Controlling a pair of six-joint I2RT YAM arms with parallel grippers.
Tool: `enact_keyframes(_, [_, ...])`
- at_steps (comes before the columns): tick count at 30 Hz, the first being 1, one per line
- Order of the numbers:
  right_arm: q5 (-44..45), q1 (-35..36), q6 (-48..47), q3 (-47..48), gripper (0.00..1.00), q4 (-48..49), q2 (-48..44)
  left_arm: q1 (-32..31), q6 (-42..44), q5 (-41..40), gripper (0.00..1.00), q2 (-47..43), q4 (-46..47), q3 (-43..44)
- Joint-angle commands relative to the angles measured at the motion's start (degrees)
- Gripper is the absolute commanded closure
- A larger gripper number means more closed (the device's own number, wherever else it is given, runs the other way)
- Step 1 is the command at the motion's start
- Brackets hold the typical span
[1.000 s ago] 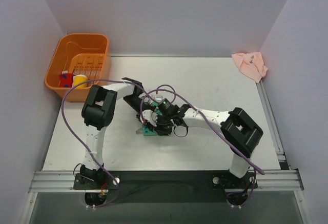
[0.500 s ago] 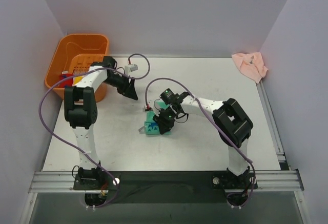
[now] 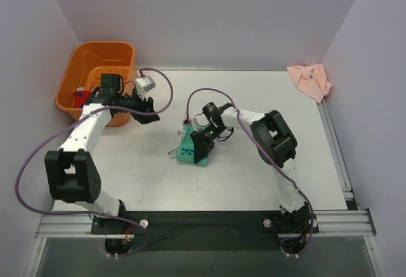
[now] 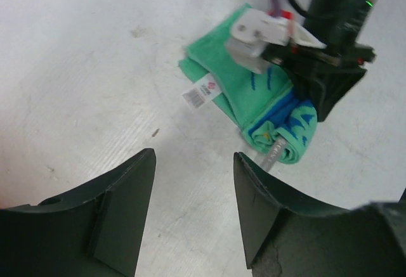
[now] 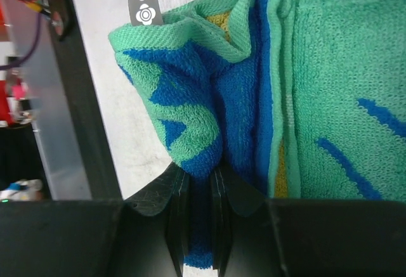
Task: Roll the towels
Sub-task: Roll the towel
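Swung aside, left fingers (image 4: 127,213) spread; two towels (image 3: 309,80): right fingers (image 5: 172,220) pinch green-blue towel (image 3: 189,153).

Folded green-blue towel (image 3: 188,152) at centre; crumpled pink towel (image 3: 309,80), far-right corner.

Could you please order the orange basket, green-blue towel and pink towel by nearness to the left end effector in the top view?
1. Orange plastic basket, beside the left end effector.
2. Green-and-blue towel, centre.
3. Pale pink towel, far-right corner.

Left tool (image 4: 193,163) spread wide, aloft; right tool (image 5: 200,188) low, tightly pinched.
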Motion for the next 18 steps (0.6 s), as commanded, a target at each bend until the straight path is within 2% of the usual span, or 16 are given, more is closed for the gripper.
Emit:
enact_keyframes(1, [-2.3,-1.3,0.5,0.6,1.0,-4.2,4.6,-7.2,12.2,-2.4,0.37,-10.8,5.4,-9.3])
enact_keyframes(3, [-3.7,-1.6,1.1,1.2,1.0,-4.1,5.4,-10.5,19.4,-4.8,0.36,-14.0,7.1,-16.4])
enact_keyframes(8, [-4.9,-2.5,1.9,1.9,1.0,-4.2,7.1,-21.5,29.5,-9.1,0.36,-17.0,10.5,-23.6])
enact_keyframes(15, [-5.5,-3.3,2.2,2.1,1.0,-4.3,8.1,-31.8,34.5,-14.6,0.34,-14.2,19.5,-28.8])
enact_keyframes(18, [-5.8,-3.6,2.5,2.0,1.0,-4.4,8.3,-33.6,37.9,-15.9,0.34,-13.5,23.3,-31.4])
